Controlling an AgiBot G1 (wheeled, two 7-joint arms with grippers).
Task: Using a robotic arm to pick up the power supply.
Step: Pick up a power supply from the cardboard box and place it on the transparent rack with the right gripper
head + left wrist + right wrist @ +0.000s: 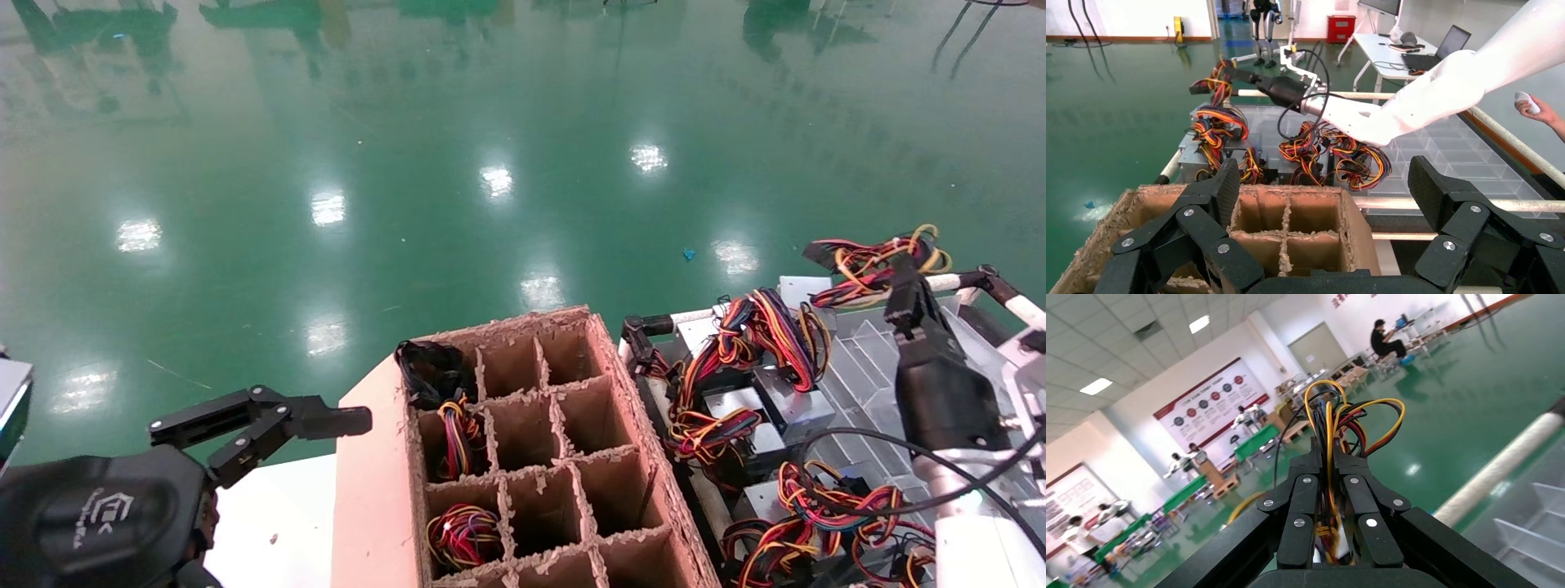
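power supply wires [1329, 425] in right end effector [1329, 502]

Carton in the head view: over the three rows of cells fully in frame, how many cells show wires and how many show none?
Carton cells with wires: 3
Cells showing no wires: 6
Total: 9

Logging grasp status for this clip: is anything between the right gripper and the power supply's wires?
Nothing visible: the right gripper is shut directly on the wire bundle at the far end of the clear tray. The left gripper waits open beside the cardboard carton.
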